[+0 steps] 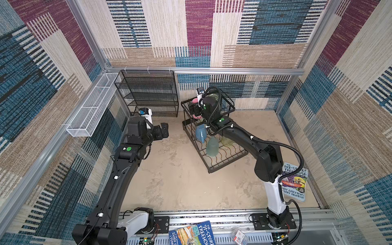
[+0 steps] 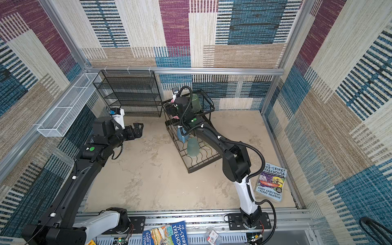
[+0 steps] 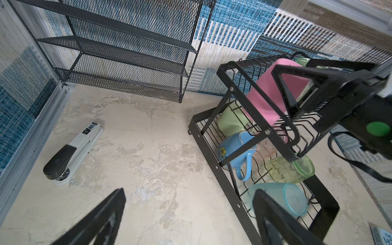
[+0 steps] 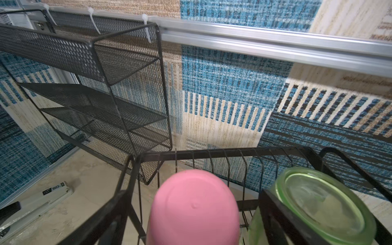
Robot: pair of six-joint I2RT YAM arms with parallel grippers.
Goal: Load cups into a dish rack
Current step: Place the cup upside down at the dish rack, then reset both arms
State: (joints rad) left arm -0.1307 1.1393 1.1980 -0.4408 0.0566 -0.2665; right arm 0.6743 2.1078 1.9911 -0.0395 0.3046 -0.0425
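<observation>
The black wire dish rack [image 1: 212, 169] [image 2: 191, 169] stands right of the table's middle. An opaque pink cup [image 4: 194, 210] [image 3: 267, 93] sits bottom-up in its raised basket beside a green tumbler [image 4: 318, 203] [image 2: 195, 101]. My right gripper [image 4: 194, 201] [image 1: 194, 110] is open, jaws either side of the pink cup with gaps. On the lower tray lie a pale green mug [image 3: 231, 121], blue flowered mug [image 3: 237, 146] [image 1: 200, 132], translucent pink tumbler [image 3: 267, 146], green tumbler [image 3: 292, 167] and teal tumbler [image 3: 282, 197] [image 1: 212, 146]. My left gripper [image 1: 163, 129] [image 3: 188, 212] hangs open and empty left of the rack.
A stapler [image 3: 72, 152] lies on the table near the left wall. A black mesh shelf unit [image 1: 148, 93] stands against the back wall, and a white mesh trough [image 1: 91, 108] hangs on the left rail. Books lie at the right [image 1: 294, 182] and front [image 1: 193, 233].
</observation>
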